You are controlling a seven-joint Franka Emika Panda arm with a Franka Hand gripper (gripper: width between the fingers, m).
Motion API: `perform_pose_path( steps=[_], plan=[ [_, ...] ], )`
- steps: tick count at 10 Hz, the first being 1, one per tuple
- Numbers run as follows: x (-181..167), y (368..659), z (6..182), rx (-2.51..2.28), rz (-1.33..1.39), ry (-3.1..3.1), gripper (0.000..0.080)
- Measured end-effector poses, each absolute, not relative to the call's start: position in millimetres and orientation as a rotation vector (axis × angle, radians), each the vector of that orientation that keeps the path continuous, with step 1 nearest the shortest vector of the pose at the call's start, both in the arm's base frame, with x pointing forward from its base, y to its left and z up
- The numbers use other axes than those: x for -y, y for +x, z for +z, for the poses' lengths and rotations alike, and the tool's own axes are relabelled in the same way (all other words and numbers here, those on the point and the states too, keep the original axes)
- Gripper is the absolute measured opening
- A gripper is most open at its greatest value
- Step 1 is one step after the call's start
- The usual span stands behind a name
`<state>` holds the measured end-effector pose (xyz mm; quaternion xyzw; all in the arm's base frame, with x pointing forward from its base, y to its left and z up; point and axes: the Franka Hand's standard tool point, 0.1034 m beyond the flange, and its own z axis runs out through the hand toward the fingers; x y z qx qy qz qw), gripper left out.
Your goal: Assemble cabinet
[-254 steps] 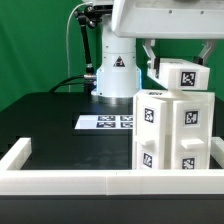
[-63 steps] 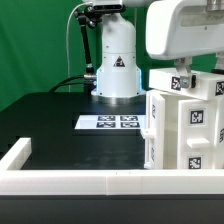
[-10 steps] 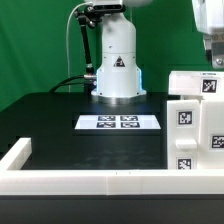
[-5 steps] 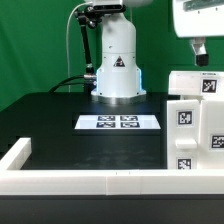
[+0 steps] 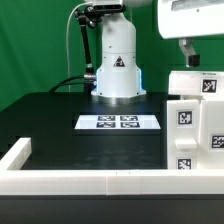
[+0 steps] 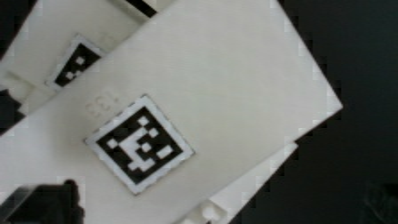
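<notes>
Black table (image 5: 60, 120) with marker board (image 5: 120, 122), cabinet (image 5: 195, 135)

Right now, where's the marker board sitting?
In the exterior view, the marker board lies flat mid-table, in front of the robot base and left of the cabinet.

The gripper (image 5: 190, 55) now hangs clear above the cabinet (image 5: 197, 125), shifted toward the exterior view's left since half a second ago; a second ago only its edge showed at the right border; earlier the cabinet stood further left, with the arm close over it.
</notes>
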<state>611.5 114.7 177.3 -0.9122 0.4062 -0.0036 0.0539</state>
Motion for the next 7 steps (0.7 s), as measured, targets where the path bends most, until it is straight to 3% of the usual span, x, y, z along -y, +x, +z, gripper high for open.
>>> perform_pose_path(
  steps=[4, 7],
  plan=[
    [-117.3, 611.3, 177.5, -0.819, -0.044, -2.926, 0.0796],
    [-110.6, 611.3, 177.9, -0.179, -0.056, -3.046, 0.0796]
  ],
)
